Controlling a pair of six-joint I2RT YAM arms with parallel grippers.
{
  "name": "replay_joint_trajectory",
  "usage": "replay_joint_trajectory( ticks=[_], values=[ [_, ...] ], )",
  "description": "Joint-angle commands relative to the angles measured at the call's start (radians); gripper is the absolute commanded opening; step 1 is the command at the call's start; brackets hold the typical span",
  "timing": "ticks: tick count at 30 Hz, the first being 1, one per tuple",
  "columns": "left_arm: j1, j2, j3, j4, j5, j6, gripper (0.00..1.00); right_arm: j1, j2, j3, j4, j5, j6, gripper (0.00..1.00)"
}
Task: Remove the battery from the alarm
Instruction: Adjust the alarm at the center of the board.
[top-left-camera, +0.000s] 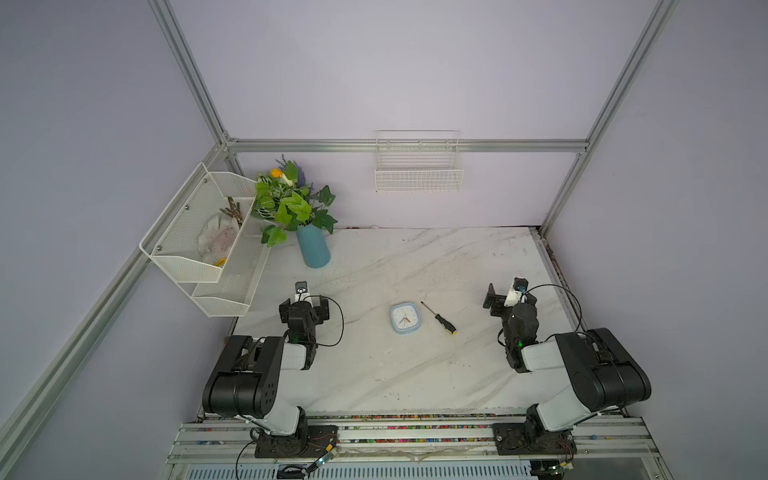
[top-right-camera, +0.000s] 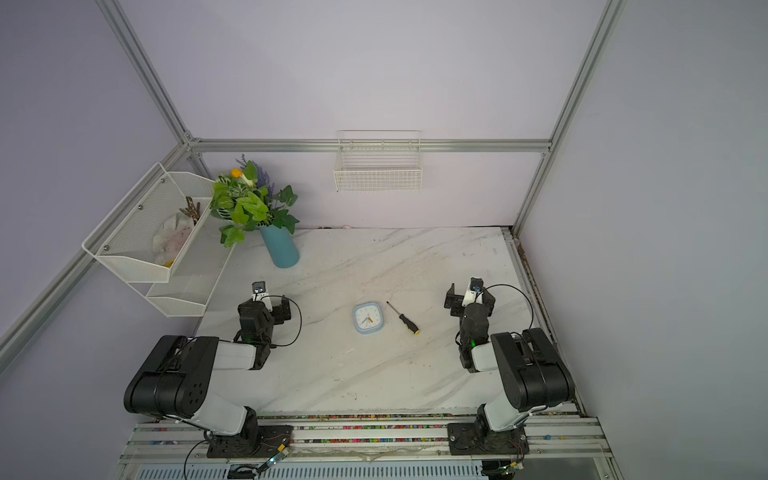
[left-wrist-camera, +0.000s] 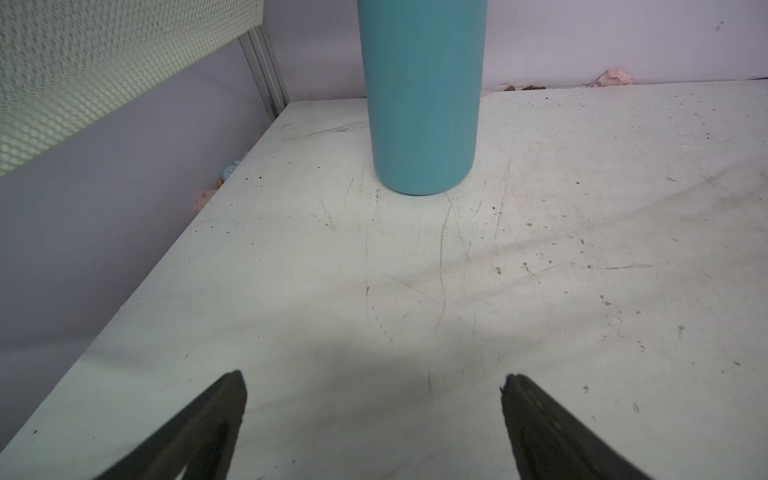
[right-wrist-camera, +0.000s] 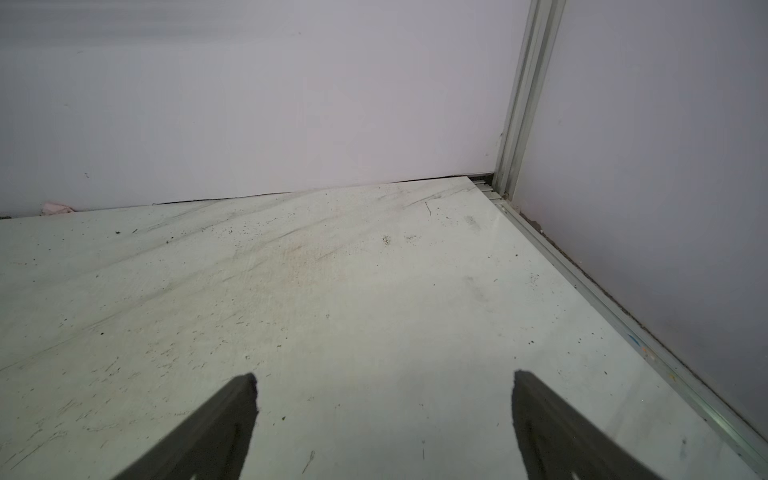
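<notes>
The left hand (left-wrist-camera: 374, 384) and right hand (right-wrist-camera: 384, 380) both gape wide, empty. Well apart between them, the alarm (top-left-camera: 404, 318) lies face up on the worktop (top-left-camera: 415, 374), with the screwdriver (top-left-camera: 439, 319) just beside it toward the right hand. The battery is hidden; a careless flip could skid the alarm away.

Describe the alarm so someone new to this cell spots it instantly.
Start at the white marble table. Near its middle the alarm lies face up, with a black-handled screwdriver just beside it, not touching. It is the only light-blue rounded square, with a white dial and one orange hand; the vase, also blue, is a tall cylinder at the back.
</notes>
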Motion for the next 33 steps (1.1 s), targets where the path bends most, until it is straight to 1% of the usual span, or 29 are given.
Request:
replay_joint_trajectory(
  ticks=[1, 25, 33],
  values=[
    [0.006, 0.011, 0.038, 0.016, -0.009, -0.010, 1.00, -0.008, 0.004, -0.008, 0.034, -0.003, 0.004, 1.00],
    [0.007, 0.011, 0.037, 0.018, -0.009, -0.011, 1.00, -0.008, 0.005, -0.006, 0.032, -0.003, 0.006, 1.00],
    [0.016, 0.010, 0.041, 0.010, 0.014, -0.014, 1.00, -0.008, 0.004, -0.006, 0.029, -0.004, 0.006, 1.00]
  ],
)
